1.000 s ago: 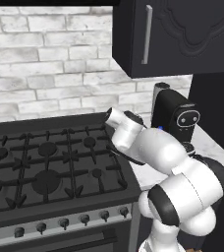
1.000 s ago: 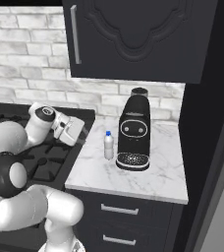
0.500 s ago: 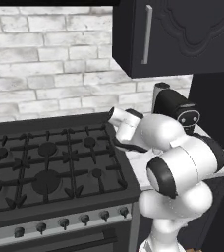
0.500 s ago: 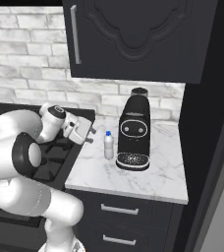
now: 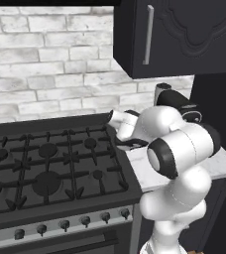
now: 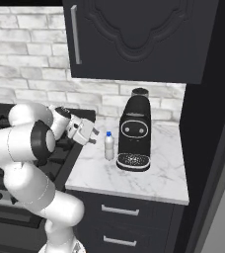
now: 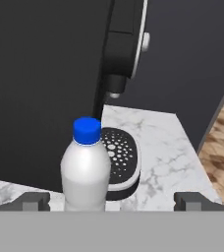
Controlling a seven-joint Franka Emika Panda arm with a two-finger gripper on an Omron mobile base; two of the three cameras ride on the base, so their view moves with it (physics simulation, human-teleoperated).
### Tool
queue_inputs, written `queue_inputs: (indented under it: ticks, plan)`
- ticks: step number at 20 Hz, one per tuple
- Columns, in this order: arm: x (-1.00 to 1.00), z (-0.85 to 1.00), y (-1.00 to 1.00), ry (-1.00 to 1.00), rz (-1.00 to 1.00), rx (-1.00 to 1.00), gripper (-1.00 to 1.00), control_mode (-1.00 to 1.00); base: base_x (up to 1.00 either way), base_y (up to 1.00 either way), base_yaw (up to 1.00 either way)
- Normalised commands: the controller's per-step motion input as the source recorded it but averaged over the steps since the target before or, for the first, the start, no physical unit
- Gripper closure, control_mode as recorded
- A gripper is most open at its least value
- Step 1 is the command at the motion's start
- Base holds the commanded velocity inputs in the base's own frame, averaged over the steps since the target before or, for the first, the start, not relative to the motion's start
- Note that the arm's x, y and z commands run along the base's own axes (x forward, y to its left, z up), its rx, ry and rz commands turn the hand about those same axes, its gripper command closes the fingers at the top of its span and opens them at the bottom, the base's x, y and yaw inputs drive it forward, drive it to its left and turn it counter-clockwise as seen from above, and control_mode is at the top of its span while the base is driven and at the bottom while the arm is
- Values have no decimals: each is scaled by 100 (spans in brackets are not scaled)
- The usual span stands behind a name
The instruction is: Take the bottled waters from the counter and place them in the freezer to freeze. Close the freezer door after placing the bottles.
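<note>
Meanwhile, a white bottled water [image 6: 109, 145] with a blue cap stands upright on the marble counter [image 6: 154, 173], just left of a black coffee machine [image 6: 134, 131] and close to the slab's left edge, beside the black gas stove [image 5: 50, 168]. From the right base view, the white arm bends in from the left over the stove's corner, and its gripper [image 6: 90, 136] hangs level with the bottle, just to its left and not touching it, jaws spread wide and holding nothing. Seen along the hand, the bottle [image 7: 86, 172] rises between the two dark fingertips [image 7: 33, 201], nearer the left one, with the coffee machine's perforated drip tray [image 7: 120, 160] right behind it and bare marble beyond. A dark wall cabinet [image 6: 134, 39] with a pale vertical handle hangs above the counter, against a whitewashed brick wall [image 5: 45, 69]. From the left base view, the arm's bulky elbow [image 5: 184, 149] blocks the bottle. Dark drawers [image 6: 124, 222] sit beneath the counter.
</note>
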Motion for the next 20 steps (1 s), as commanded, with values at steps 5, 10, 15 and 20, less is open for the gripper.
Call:
queue_inputs:
  ticks: [5, 10, 15, 20]
  plan:
    - [37, -25, 0, 0, 0, 0, -100, -100, 0, 0, 0]
    - [25, -23, 0, 0, 0, 0, -100, -100, 0, 0, 0]
    - [7, -16, -3, 0, -1, 0, -100, -100, 0, 0, 0]
    - [0, -7, -9, 1, -6, 0, -100, -100, 0, 0, 0]
